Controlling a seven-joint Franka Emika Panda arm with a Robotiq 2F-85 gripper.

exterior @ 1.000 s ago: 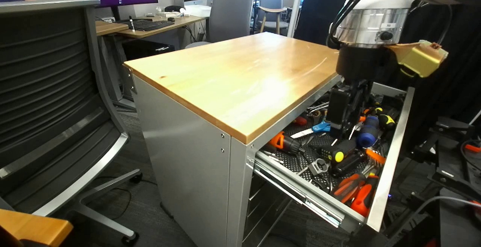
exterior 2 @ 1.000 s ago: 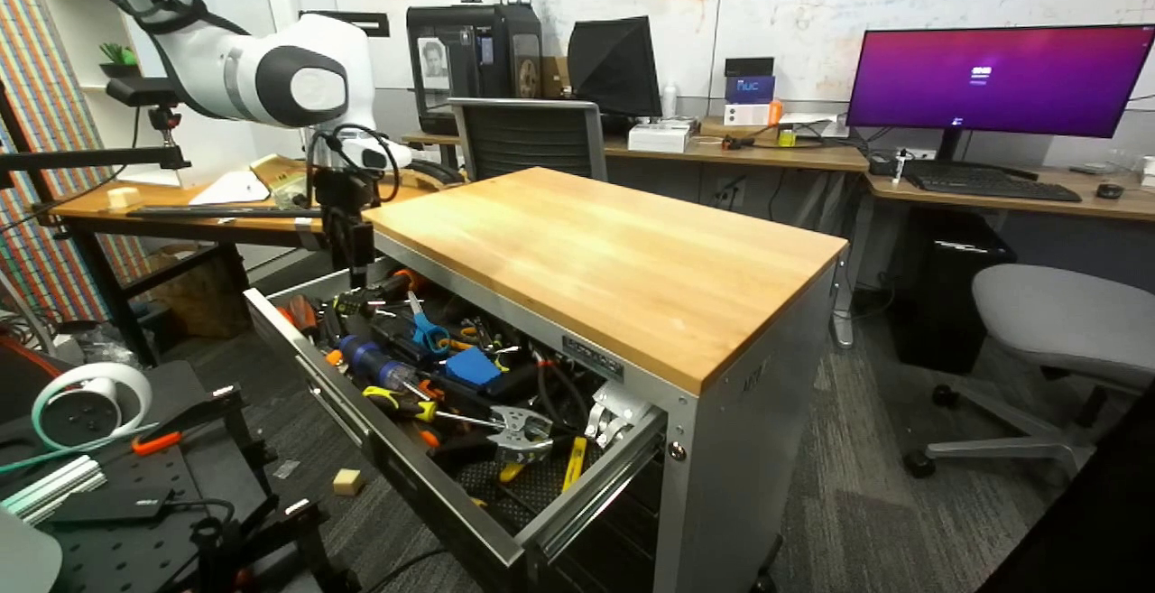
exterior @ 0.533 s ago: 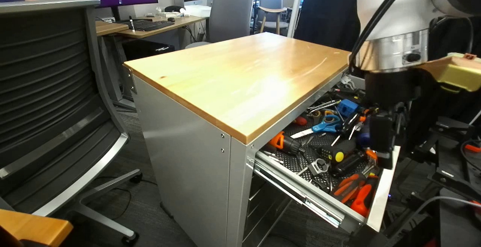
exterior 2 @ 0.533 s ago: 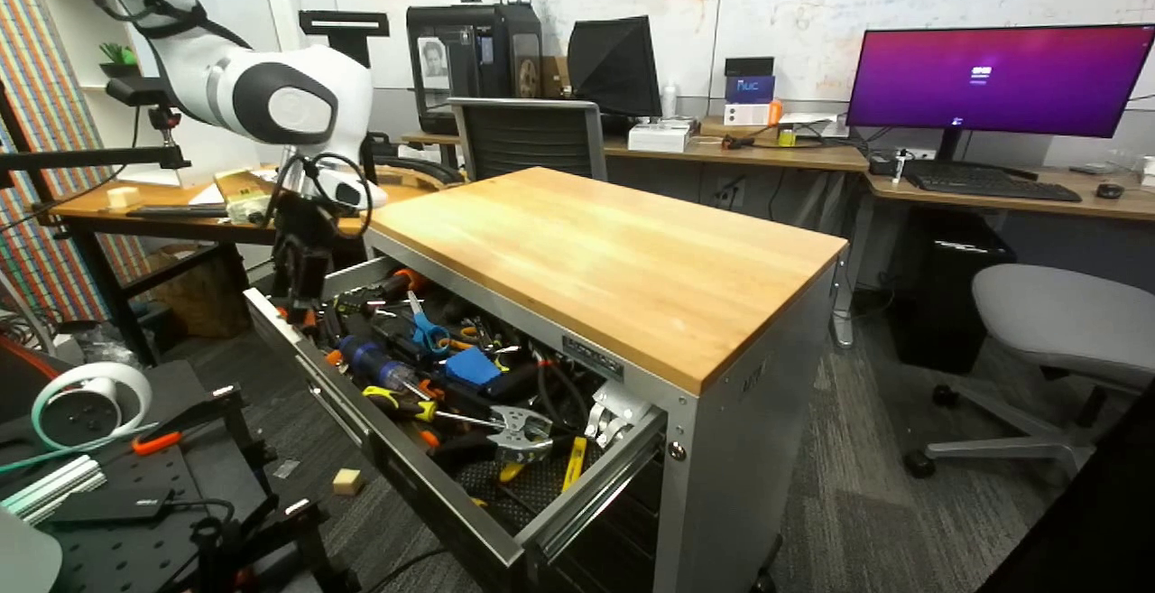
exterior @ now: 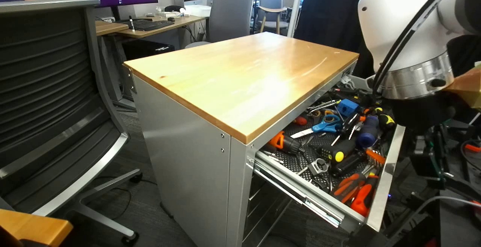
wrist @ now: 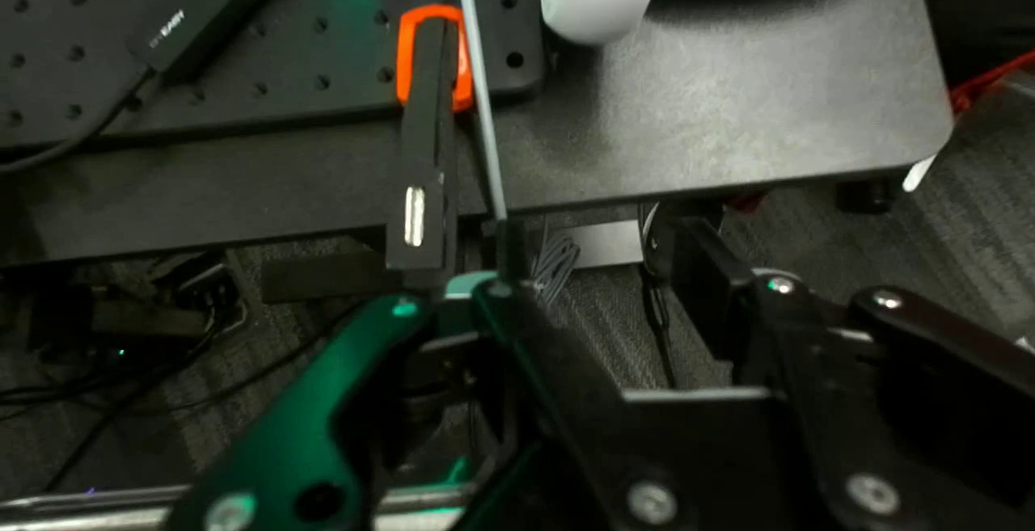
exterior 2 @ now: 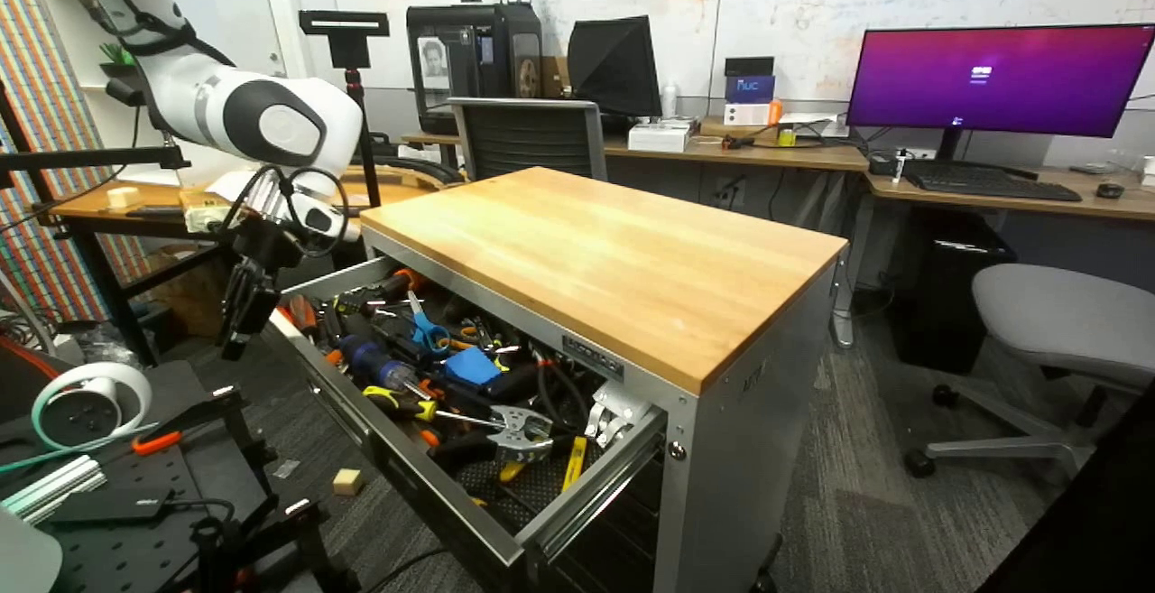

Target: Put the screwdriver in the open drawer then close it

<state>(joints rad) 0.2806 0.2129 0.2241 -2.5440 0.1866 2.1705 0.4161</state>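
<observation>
Drawer [exterior: 386, 179] stands open below the wooden top [exterior: 240, 78] in both exterior views, packed with tools [exterior 2: 372, 360]. Screwdriver [exterior: 337, 151] (stubby, black, yellow spot) lies inside it; in an exterior view it's right of an orange-and-black tool [exterior: 287, 143] and nearer than the blue scissors [exterior: 327, 126]. Red-orange handles [exterior: 361, 200] lie nearer again, close to the drawer's front. From where I'm standing, the gripper [wrist: 600, 248] hangs outside the drawer, tilted, just past its front (can't tell if it's touching). Fingers [wrist: 711, 280] are spread apart, carpet [wrist: 602, 329] and a bundle of grey cable [wrist: 556, 263] showing between them. Dark table [wrist: 728, 127] beyond them in the wrist view.
</observation>
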